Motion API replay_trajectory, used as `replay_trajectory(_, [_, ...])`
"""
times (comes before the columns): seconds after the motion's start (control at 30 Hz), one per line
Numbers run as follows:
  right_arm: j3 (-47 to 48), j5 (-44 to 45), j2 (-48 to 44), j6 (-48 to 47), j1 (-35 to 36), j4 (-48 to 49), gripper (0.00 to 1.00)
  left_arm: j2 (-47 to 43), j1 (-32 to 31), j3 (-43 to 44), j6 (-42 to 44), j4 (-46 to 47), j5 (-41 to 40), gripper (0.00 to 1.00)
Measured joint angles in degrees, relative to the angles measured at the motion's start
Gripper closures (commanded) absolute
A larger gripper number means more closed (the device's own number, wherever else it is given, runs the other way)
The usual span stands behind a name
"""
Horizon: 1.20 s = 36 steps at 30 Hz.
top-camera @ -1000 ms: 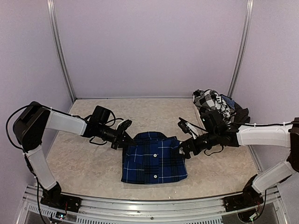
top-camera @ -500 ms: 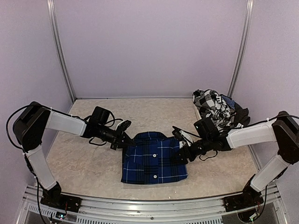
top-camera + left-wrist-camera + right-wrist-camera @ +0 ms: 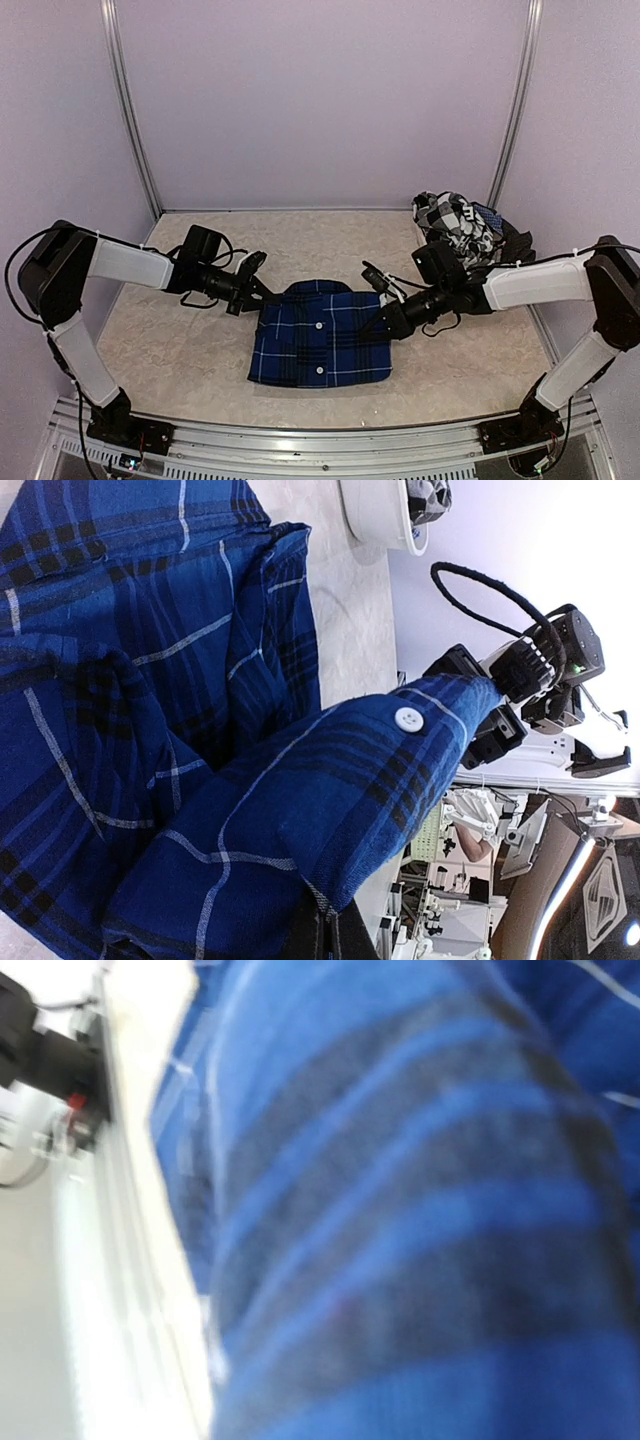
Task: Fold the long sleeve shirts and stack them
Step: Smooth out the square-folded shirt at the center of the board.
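Observation:
The royal blue plaid long sleeve shirt (image 3: 320, 338) lies folded in the middle of the table, buttons up, with its collar end toward the back. My left gripper (image 3: 258, 294) is shut on the shirt's left collar-end corner. In the left wrist view blue cloth (image 3: 200, 780) covers the left and middle of the frame and runs into the closed jaws at the bottom edge. My right gripper (image 3: 384, 319) is shut on the shirt's right edge. The right wrist view shows mostly blurred blue cloth (image 3: 420, 1240), which hides the fingers. The black-and-white checked shirt (image 3: 452, 220) lies crumpled at the back right.
The checked shirt sits with other dark clothes (image 3: 505, 240) in a heap in a white bin (image 3: 378, 520) by the right wall. Lilac walls and metal posts (image 3: 132, 110) close in the table. A metal rail (image 3: 320, 440) runs along the front edge.
The right gripper went from open to shut on the shirt's right edge. Both grippers and the shirt have shifted a little to the left, and the collar end is drawn up.

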Motion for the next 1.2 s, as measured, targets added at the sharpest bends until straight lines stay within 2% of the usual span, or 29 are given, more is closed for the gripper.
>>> replay_trajectory(0.27, [2.75, -7.8, 4.5, 9.73, -3.74, 1.16, 1.0, -0.87, 1.18, 0.0, -1.03, 0.87, -1.36, 1.0])
replay_trajectory(0.53, [2.91, -13.46, 11.56, 18.47, -7.26, 8.0, 0.98, -0.31, 1.62, 0.79, -1.46, 1.73, -4.2, 1.0])
replay_trajectory(0.6, [3.78, -14.64, 13.6, 19.65, -8.13, 9.33, 0.86, 0.33, 1.84, 1.29, -1.57, 2.16, -5.51, 1.0])
replay_trajectory(0.7, [5.53, -15.8, 16.55, 21.07, -9.33, 10.71, 0.57, 1.22, 2.25, 1.79, -1.6, 2.27, -7.28, 1.0])
replay_trajectory(0.8, [6.34, -16.44, 18.51, 22.23, -10.43, 11.69, 0.4, 2.38, 3.28, 1.95, -1.6, 2.62, -9.55, 1.0])
replay_trajectory(0.93, [6.73, -16.81, 19.41, 22.88, -10.93, 13.64, 0.31, 3.52, 4.55, 1.95, -2.14, 3.54, -11.69, 1.0])
replay_trajectory(1.2, [7.17, -16.04, 19.45, 22.14, -10.91, 16.15, 0.29, 4.11, 6.32, 1.6, -4.15, 7.58, -13.57, 1.0])
